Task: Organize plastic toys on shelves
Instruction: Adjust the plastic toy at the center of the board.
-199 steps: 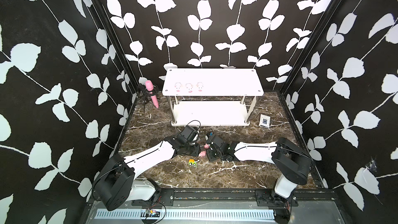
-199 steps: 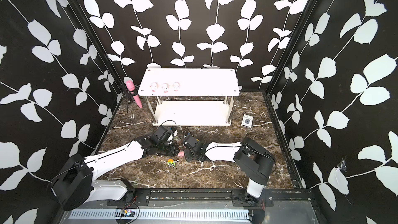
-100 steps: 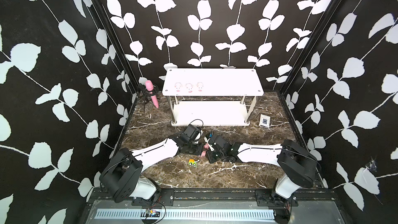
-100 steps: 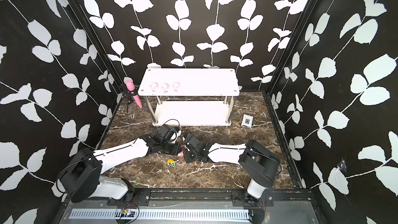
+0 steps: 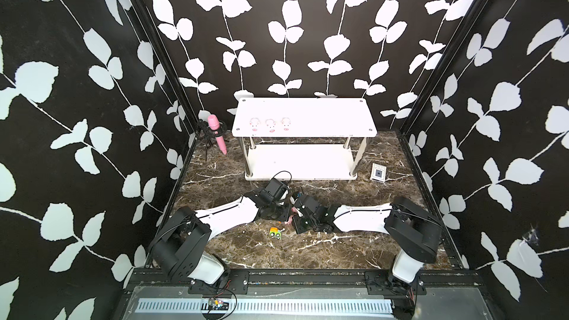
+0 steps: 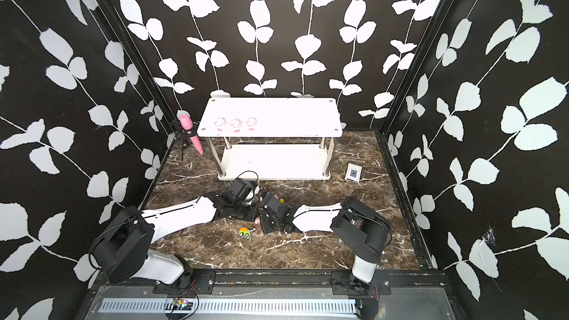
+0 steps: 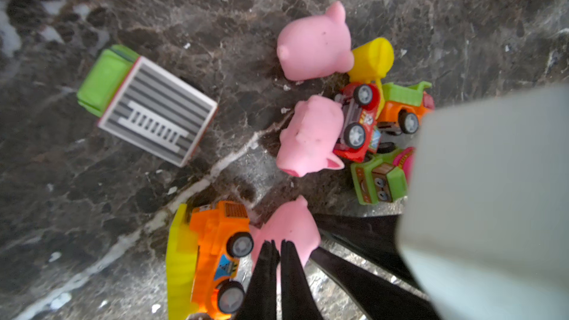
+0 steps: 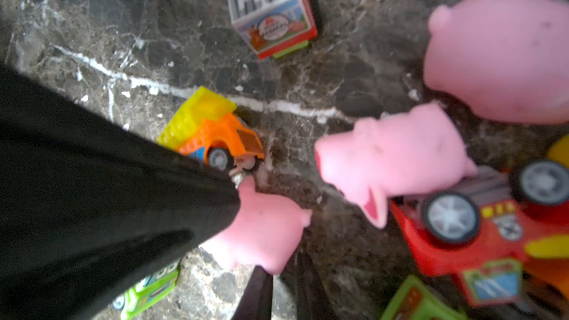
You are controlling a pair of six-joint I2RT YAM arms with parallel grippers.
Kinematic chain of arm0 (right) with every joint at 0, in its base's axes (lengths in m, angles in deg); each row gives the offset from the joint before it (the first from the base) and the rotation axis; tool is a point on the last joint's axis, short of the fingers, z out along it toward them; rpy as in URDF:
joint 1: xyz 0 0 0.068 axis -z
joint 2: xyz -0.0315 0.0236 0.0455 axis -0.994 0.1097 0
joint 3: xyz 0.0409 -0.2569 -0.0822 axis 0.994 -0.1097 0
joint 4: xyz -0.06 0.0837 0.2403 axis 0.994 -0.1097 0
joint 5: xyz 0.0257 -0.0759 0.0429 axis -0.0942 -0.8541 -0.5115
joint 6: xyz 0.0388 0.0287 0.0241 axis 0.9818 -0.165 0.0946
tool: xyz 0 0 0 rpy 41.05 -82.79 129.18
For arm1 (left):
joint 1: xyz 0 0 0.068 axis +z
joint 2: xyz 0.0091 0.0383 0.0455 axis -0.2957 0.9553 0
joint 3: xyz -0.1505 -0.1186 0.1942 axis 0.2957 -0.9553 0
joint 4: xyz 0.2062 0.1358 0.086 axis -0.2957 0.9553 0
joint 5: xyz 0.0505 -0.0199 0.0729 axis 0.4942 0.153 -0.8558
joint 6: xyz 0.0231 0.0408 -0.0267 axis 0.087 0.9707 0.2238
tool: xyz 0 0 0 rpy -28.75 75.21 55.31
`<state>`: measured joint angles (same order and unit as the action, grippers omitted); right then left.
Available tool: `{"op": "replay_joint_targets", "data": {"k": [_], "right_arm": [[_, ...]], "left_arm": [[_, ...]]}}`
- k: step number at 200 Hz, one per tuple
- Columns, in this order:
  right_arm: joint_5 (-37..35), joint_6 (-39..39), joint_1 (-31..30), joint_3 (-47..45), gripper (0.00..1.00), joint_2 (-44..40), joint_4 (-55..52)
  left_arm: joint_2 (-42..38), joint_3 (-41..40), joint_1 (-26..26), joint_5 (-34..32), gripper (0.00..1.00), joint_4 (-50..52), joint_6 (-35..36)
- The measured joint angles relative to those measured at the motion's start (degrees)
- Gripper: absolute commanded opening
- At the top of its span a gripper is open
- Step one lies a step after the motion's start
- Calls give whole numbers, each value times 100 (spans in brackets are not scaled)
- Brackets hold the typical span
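While a small green car [image 5: 275, 233] sits nearest, the left tool [image 7: 278, 249] is shut, empty, over a pig [image 7: 288, 226] crowded by an orange truck [image 7: 215, 250]. The right tool [image 8: 283, 275] hangs slightly parted, empty. Beyond, 3 pigs [image 5: 271, 124] top the shelves [image 5: 308, 112], between a microphone [image 5: 217, 132] and a card box [image 5: 378, 173].

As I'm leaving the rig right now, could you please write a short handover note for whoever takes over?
Left hand: shut, apparently empty, over a pig on the floor.
Right hand: beside that pig; grip unclear.
Done: three pigs on the shelves' top board.
Remaining: the pig under the left hand, two more pigs and the toy vehicles, all on the floor.
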<state>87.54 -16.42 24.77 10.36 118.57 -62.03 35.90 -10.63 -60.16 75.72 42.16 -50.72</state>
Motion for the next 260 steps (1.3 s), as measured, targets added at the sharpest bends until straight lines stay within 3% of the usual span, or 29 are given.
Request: {"op": "replay_joint_targets", "data": {"k": [50,112,187,260], "right_arm": [[-363,24,0,157,18,57,-240],[-671,-72,0,203,25,-72,-688],[-55,-68,0,-17,35,-560,-382],[133,44,-105,184,23,-210,-111]], "left_arm": [[-127,-234,-35,179,9,-114,-9],[-422,-302,-57,229,22,-146,-118],[-909,-470,-68,-251,26,-70,-308],[-1233,-603,-68,-592,23,-24,-424]]}}
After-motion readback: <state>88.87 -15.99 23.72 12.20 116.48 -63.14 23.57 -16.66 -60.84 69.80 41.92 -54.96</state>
